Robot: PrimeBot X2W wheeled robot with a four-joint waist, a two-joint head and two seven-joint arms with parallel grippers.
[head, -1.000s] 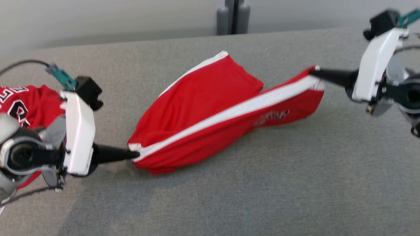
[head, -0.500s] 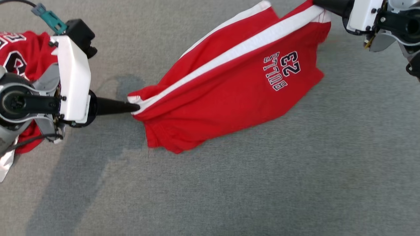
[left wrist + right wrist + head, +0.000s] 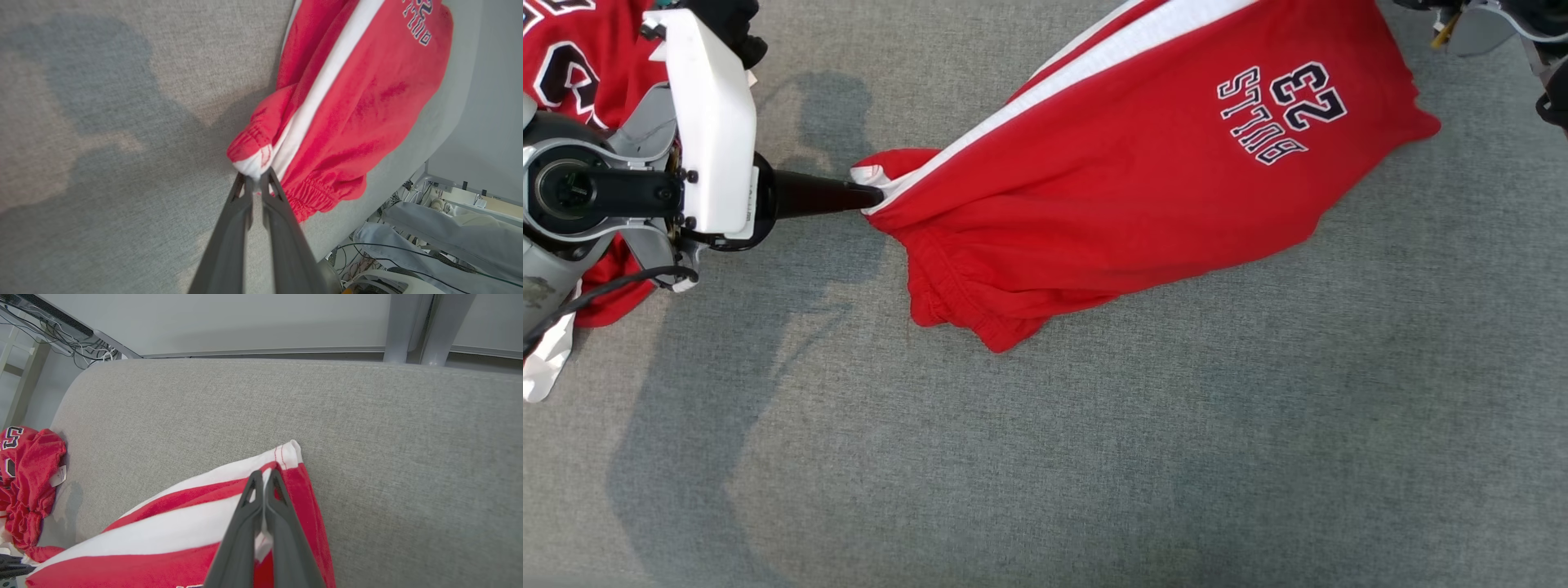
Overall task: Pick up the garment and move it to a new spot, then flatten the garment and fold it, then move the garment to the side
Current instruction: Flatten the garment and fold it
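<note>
Between the two hands, the shorts (image 3: 1143, 188) were stretched over the grey desk (image 3: 1094, 457), their loose side sagging below the white stripe. The left hand (image 3: 874, 196) was pinched tight on the waistband corner at that stripe. The right hand (image 3: 264, 479) was clamped on the stripe's hem corner. Behind the left hand lay a red jersey (image 3: 564, 73).

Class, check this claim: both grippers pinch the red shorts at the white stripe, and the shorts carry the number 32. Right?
No. The head view shows the number 23, not 32. The left gripper and right gripper do pinch the red shorts at the white stripe.
</note>
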